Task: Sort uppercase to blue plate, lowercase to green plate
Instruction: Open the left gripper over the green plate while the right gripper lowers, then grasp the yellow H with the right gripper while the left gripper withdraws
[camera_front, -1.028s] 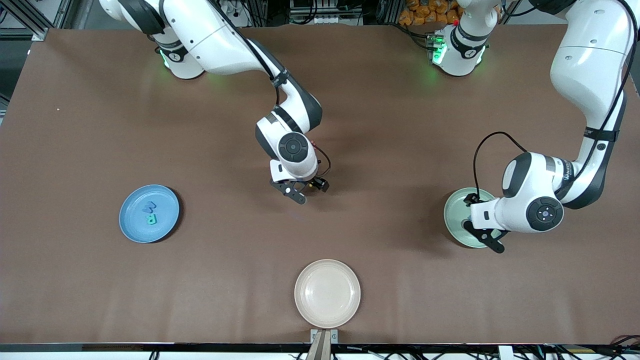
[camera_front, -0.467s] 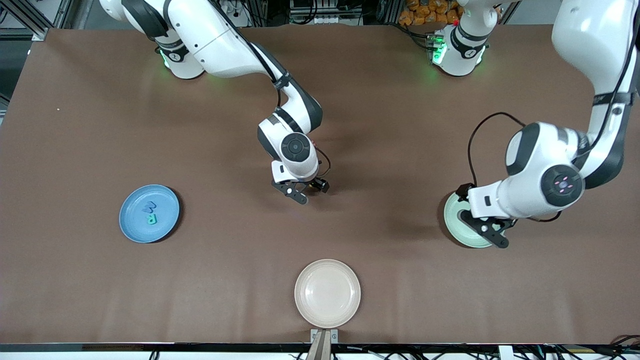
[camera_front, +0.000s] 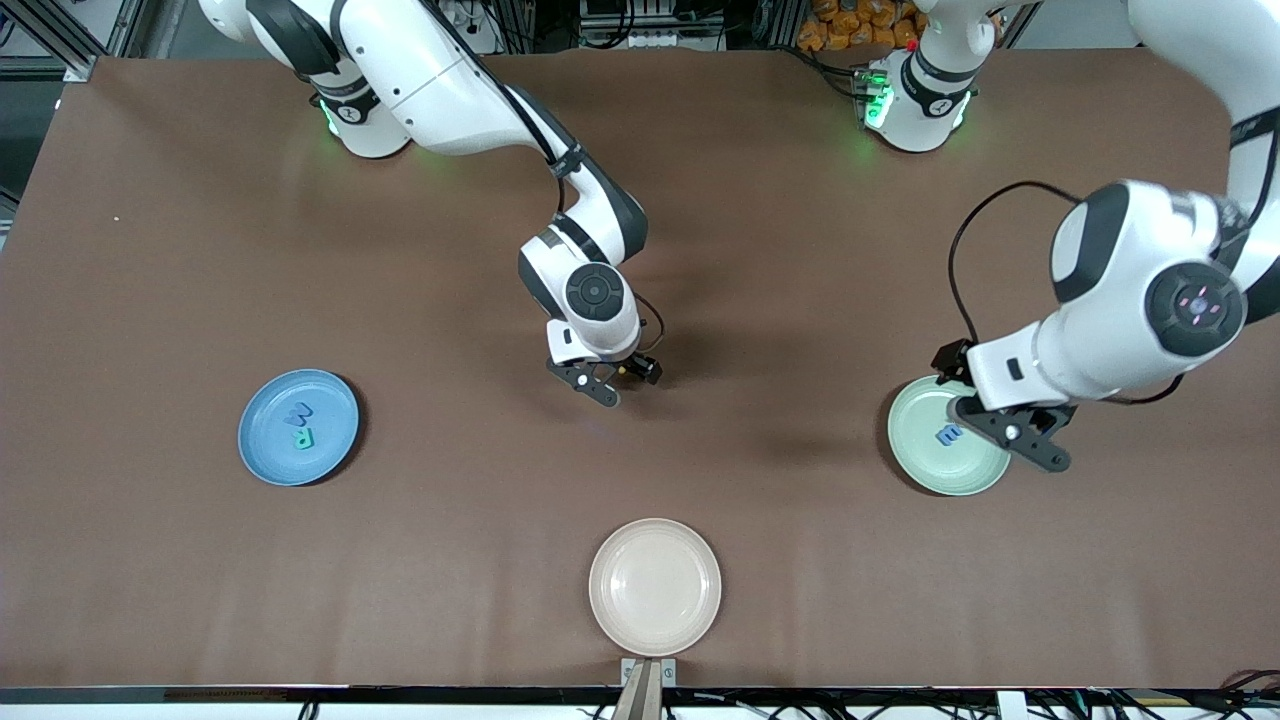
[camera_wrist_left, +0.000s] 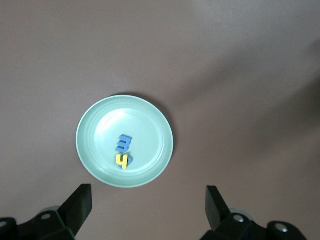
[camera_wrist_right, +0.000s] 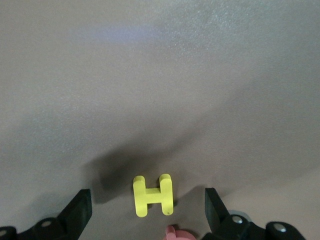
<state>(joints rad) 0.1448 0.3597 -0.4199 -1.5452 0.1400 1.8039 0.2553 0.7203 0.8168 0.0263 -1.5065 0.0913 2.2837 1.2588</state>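
Jaws wide and empty, the right gripper (camera_wrist_right: 145, 220) hangs low over a yellow foam capital H (camera_wrist_right: 153, 195) lying on the brown table (camera_front: 760, 300) mid-table. The left gripper (camera_wrist_left: 147, 215), equally wide and empty, hovers above the pale mint-green plate (camera_wrist_left: 95, 160) holding a blue foam 3 (camera_wrist_left: 123, 144) and yellow foam 4 (camera_wrist_left: 122, 161). The round blue plate (camera_front: 265, 455), toward the right arm's end, carries a blue foam M (camera_front: 298, 412) and teal foam R (camera_front: 300, 437).

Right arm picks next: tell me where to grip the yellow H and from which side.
Grip the yellow H across its two uprights, coming straight down: it lies flat on the table, and the open right gripper already straddles it. A pink letter lies close beside it, so keep clear of that.
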